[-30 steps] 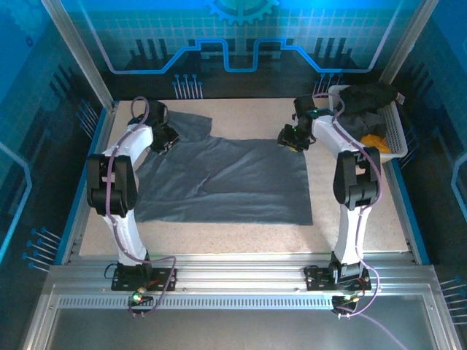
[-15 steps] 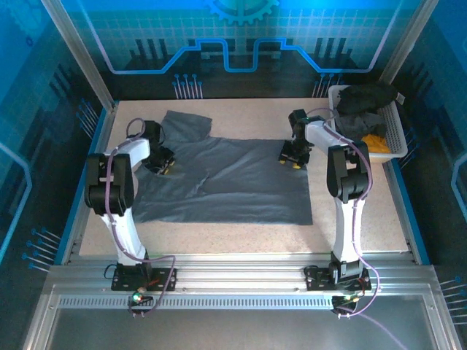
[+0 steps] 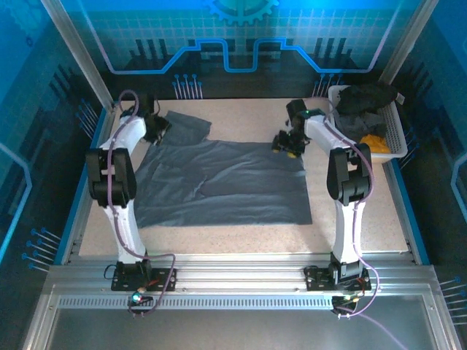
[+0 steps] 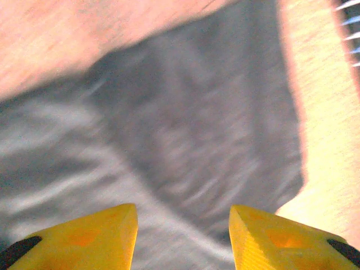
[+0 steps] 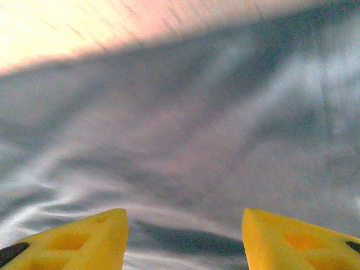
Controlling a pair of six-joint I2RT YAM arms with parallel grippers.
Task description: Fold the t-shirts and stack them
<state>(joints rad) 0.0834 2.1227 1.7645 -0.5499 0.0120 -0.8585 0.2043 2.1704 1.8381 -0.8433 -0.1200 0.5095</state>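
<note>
- Upper left of the top view: finds the left end effector (image 3: 158, 125) just beside the sleeve (image 3: 186, 125) of the slate-grey t-shirt (image 3: 233, 182), higher in the frame than half a second ago, when it sat over the shirt's upper left part, just below the sleeve.
- Reads its fingers as parted with nothing between them, which suggests a release after a smoothing tug rather than a grip.
- Centre: finds the shirt spread nearly flat on the counter (image 3: 350, 219), with one soft ridge left near the middle. Looks laid out, with folding likely not yet begun.
- Right of centre: places the right end effector (image 3: 286, 144) at the shirt's upper edge near its right corner, slightly higher and further left than half a second ago, likewise parted and empty.
- Far right: leaves the black t-shirt (image 3: 365, 96) and orange-yellow t-shirt (image 3: 374, 141) heaped in the white basket (image 3: 400, 127), waiting.
- Left wrist view: adds yellow fingers (image 4: 101, 236) standing apart above blurred grey cloth, with bare counter at the frame's right.
- Right wrist view: adds a wide finger gap over rippled cloth, with a pale strip of counter along the top.
- Top view: supplies the shirt's whole outline and the basket, which the close wrist views lack.
</note>
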